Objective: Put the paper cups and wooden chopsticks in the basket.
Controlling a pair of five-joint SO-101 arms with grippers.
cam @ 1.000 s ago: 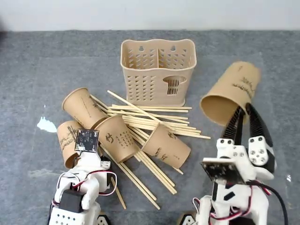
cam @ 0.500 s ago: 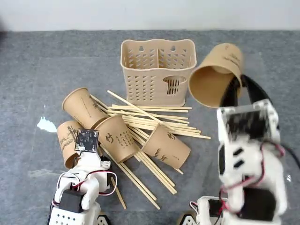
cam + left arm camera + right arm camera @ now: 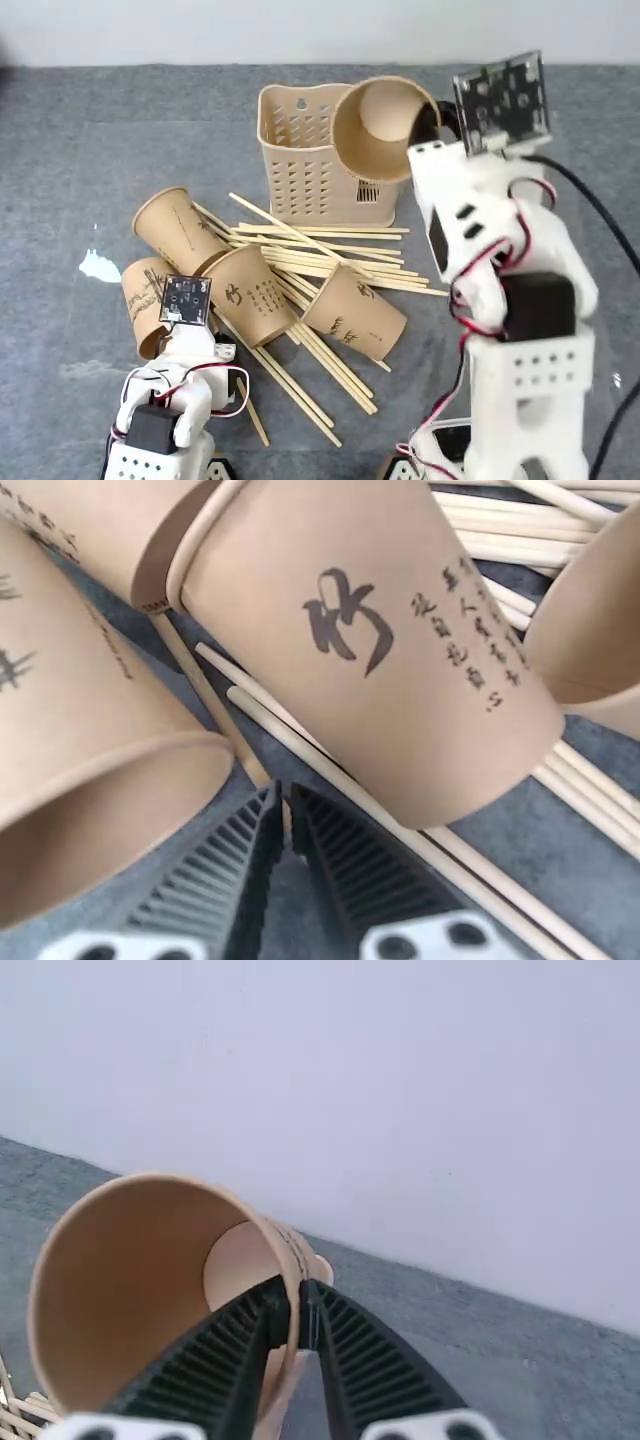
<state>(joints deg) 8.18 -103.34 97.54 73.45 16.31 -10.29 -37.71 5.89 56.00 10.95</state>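
The right claw [image 3: 293, 1298] is pinched tight on the rim of a paper cup [image 3: 130, 1290] — one finger inside the mouth, the other outside against the wall. From above we see this claw [image 3: 428, 118] raised off the table. It holds the paper cup [image 3: 375, 130] on its side, mouth toward the camera, over the right half of the basket [image 3: 298, 170]. We cannot tell whether cup and basket touch. The basket stands upright toward 12 o'clock on the grey table [image 3: 80, 150].

The left claw [image 3: 286, 802] sits low in the pile, its fingers drawn together to a thin slit. A chopstick [image 3: 205, 695] runs right up to the tips, but we cannot tell whether it is gripped or merely lies beneath them. Just past the tips a printed cup [image 3: 370, 650] lies on its side, and a second cup [image 3: 90, 780] lies close beside the claw.

In the high view the left arm [image 3: 170, 400] is at 7 o'clock on the table. Four loose cups lie on their sides from 9 o'clock to the centre: a far-left cup [image 3: 178, 228], a near-left cup [image 3: 145, 300], a middle cup [image 3: 250, 295] and a right-hand cup [image 3: 355, 312]. The loose chopsticks [image 3: 330, 255] fan out under and between them — from just in front of the basket toward 6 o'clock. A white smear [image 3: 98, 266] marks the table at 9 o'clock.
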